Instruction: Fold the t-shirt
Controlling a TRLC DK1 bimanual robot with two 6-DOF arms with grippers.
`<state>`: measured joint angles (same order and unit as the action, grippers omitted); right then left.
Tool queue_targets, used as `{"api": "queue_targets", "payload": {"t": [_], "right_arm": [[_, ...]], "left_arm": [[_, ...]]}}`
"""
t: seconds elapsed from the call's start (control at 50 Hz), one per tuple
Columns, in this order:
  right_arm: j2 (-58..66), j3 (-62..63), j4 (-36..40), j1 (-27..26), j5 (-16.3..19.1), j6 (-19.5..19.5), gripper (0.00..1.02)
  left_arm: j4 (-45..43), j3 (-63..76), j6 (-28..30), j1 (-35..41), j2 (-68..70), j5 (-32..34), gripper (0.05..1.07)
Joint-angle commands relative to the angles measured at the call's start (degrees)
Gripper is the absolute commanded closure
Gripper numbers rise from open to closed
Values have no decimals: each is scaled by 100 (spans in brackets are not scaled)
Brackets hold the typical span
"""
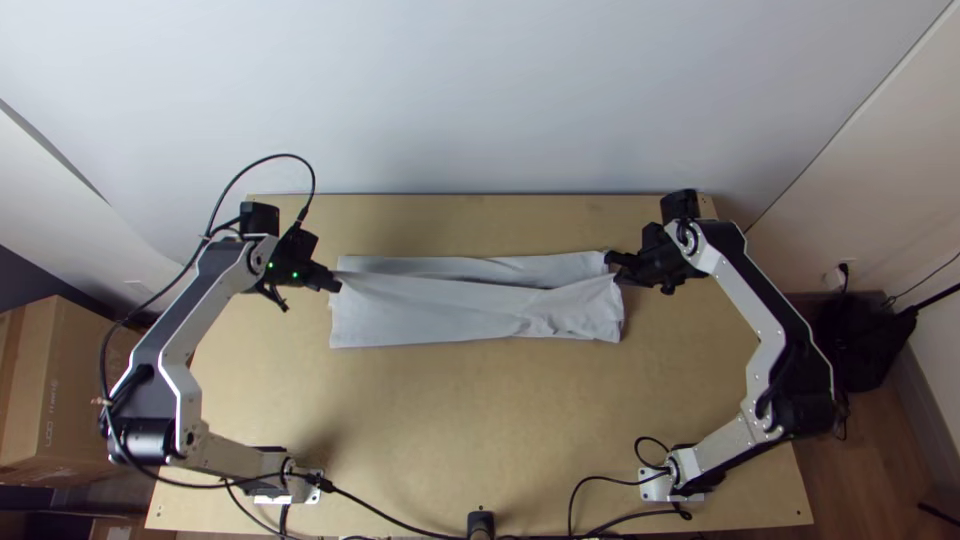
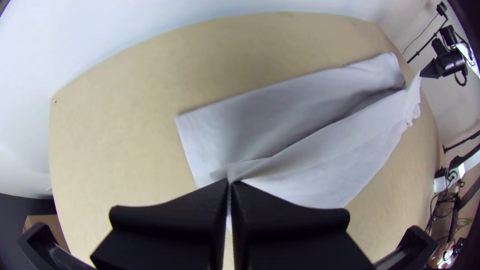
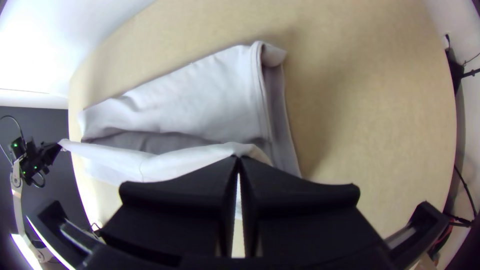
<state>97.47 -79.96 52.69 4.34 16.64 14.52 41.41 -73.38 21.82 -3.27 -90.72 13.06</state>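
White fabric t-shirt (image 1: pixel 430 312): long narrow strip, centre of frame, lying on the light wooden bench (image 1: pixel 400 420). Long axis runs left-right, straight between the arms. Left end effector (image 2: pixel 230 181) sits at its left end, right end effector (image 3: pixel 238 157) at its right end. Both closed, each pinching cloth; the held edge stretches between them, raised off the layer beneath, with a gap along the upper side. Neither arm is nearer overall; each has its own end. Wrinkles toward the lower right of the strip.

Looks like mid-fold, partly done. Next move probably carries that edge across the short width, both arms together; can't tell which way. Uneven pull could skew it or deepen the wrinkles.

Around: black cable (image 1: pixel 108 350) looping along the left arm, brown cardboard box (image 1: pixel 75 390) at left of frame, off the bench.
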Motion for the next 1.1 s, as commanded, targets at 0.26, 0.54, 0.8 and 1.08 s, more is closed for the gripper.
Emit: {"api": "queue_targets", "payload": {"t": [0.26,0.54,0.8,1.08], "right_arm": [[1828,-1707,-171,146,-293,182,100],[1529,-2164,-830,41,-1163,912,3],[-272,-1830,-751,-645,-522,938,3],[-879,-2454,602,-1629,2106,1606,3]], "left_arm": [[-36,-1345,-29,-69,-1466,56,104],[43,-1670,-574,-262,-1545,513,10],[728,-1653,-846,-1185,-1220,2016,10],[781,-756,-627,-1791,-1563,3080,10]]}}
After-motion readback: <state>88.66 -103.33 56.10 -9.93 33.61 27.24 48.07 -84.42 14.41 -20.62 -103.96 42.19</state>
